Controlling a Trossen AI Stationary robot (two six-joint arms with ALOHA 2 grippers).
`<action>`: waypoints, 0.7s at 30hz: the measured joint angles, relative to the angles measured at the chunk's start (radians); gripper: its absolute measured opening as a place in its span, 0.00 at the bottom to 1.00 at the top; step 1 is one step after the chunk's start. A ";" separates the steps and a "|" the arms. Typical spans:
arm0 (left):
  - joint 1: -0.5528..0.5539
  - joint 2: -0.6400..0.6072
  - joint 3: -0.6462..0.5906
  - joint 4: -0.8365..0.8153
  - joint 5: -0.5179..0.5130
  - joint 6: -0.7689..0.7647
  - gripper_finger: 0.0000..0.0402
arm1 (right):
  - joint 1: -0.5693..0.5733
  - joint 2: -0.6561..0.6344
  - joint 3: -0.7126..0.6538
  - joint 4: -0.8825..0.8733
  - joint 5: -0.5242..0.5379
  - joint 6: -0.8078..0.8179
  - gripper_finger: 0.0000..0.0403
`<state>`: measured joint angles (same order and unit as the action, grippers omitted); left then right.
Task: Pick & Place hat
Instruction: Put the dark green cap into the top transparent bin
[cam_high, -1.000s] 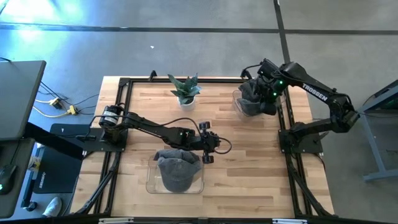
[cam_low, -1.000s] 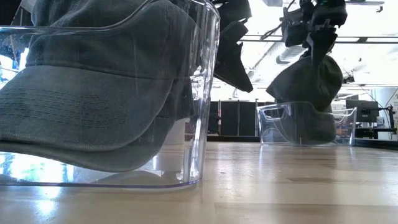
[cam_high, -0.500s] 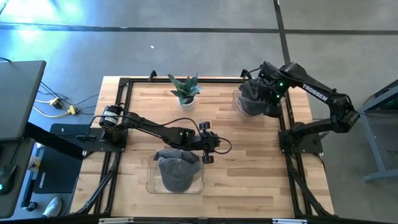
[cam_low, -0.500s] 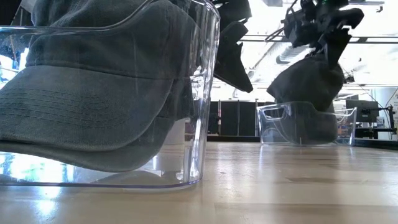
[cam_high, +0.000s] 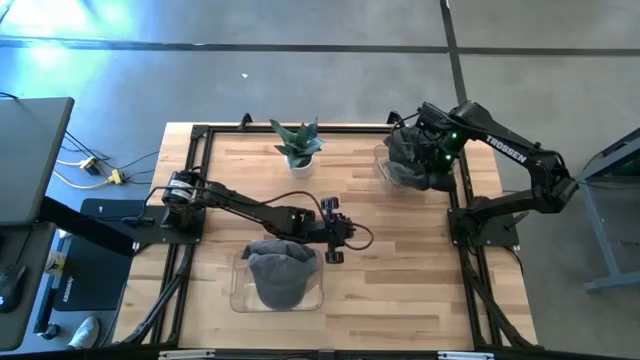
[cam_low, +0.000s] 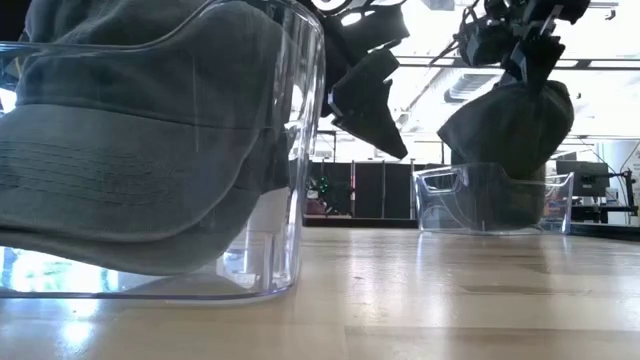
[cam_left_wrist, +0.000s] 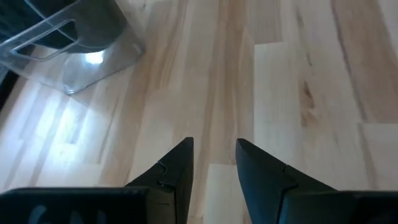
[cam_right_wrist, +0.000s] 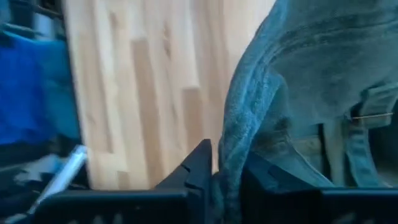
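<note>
Hat (cam_right_wrist: 292, 93) fabric apparently pinched between right jaws

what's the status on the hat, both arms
Right gripper shut on hat, over the far bin. Left gripper open, empty, beside near bin holding another hat. Plant clear of both.

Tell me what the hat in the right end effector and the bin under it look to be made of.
Hat: likely washed cotton twill, matte grey-green; stitched seams show, cloth folds limply. Bin: clear, glossy rigid plastic, probably acrylic; you see through its walls.
</note>
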<state>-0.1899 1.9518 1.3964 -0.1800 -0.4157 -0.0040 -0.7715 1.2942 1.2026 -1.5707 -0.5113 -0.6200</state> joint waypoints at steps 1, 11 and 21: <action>0.000 0.000 0.000 -0.001 -0.011 0.000 0.28 | 0.000 0.000 0.000 0.000 -0.026 0.009 0.13; 0.000 0.000 0.000 -0.002 -0.038 0.000 0.28 | -0.002 0.000 0.000 0.026 0.010 0.129 0.13; 0.000 0.000 0.000 0.005 -0.040 0.000 0.28 | -0.021 0.000 0.001 0.217 0.332 0.126 0.23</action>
<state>-0.1898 1.9514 1.3968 -0.1753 -0.4557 -0.0040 -0.7921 1.2945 1.2034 -1.3537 -0.1789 -0.4939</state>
